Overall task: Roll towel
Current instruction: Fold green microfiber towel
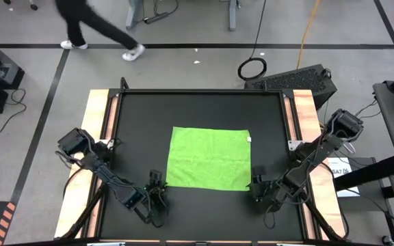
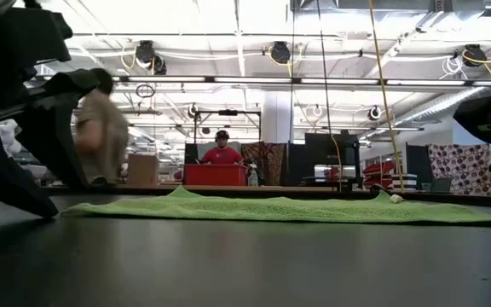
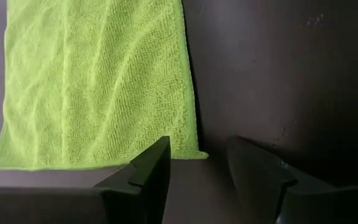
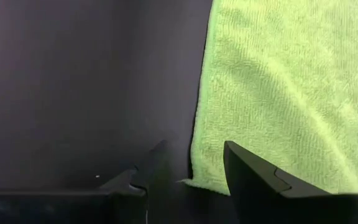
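While the towel [image 1: 210, 158] lies flat and unrolled at the middle of the table [image 1: 197, 109], the left gripper [image 1: 156, 192] and right gripper [image 1: 258, 188] are set at its near corners, jaws parted and empty, apparently so the near edge can be pinched.

Nubbly green cloth towel [image 1: 209, 158] on matt black table [image 1: 204, 212].

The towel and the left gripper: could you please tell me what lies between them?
Nothing: in the left wrist view only bare black table shows between the left gripper and the near corner of the towel, with the open jaws just short of its edge.
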Motion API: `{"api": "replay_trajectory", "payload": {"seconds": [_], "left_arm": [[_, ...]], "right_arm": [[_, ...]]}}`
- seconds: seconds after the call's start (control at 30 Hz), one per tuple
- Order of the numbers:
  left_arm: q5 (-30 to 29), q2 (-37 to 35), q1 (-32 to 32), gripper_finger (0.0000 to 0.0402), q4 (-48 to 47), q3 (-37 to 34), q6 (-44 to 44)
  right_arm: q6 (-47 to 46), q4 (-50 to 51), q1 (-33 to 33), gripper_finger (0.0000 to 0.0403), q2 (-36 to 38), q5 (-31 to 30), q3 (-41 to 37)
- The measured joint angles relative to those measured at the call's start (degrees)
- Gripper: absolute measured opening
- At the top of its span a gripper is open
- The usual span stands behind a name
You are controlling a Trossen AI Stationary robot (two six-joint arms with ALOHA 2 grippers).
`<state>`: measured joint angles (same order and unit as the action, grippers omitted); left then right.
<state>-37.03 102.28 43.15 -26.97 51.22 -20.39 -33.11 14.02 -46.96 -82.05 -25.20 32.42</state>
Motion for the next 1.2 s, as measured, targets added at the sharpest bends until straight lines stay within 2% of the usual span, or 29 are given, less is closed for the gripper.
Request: {"api": "replay_trajectory", "payload": {"seconds": [0.53,0.63,0.83,0.93,1.03,1.13,1.2], "left_arm": [[1.3,-0.3,-4.3,0.0164,4.6,-2.6,5.4],[3.0,-0.2,-5.4,0.0146,4.6,-2.7,6.3],[5.9,-0.1,-6.9,0.0076,5.8,-2.8,9.2],[7.0,-0.1,-7.4,0.0041,6.1,-2.8,10.1],[7.2,-0.1,-7.5,0.0011,6.1,-2.8,10.7],[7.0,0.0,-7.5,0.0008,6.2,-2.8,10.8],[7.0,0.0,-7.5,0.0007,6.2,-2.8,10.6]], "right_arm": [[-2.4,0.4,-0.8,0.0141,-4.1,-0.7,0.2],[-2.4,0.8,-0.8,0.0141,-4.2,-0.7,0.2],[-4.9,3.2,-0.9,0.0137,-4.2,-1.7,0.3],[-5.2,3.7,-0.8,0.0117,-4.2,-1.9,0.2],[-5.5,3.7,-0.8,0.0078,-4.3,-1.9,0.2],[-5.5,3.1,-0.8,0.0023,-4.3,-2.0,0.1],[-5.6,2.4,-0.8,0.0008,-4.3,-2.8,0.0]]}}
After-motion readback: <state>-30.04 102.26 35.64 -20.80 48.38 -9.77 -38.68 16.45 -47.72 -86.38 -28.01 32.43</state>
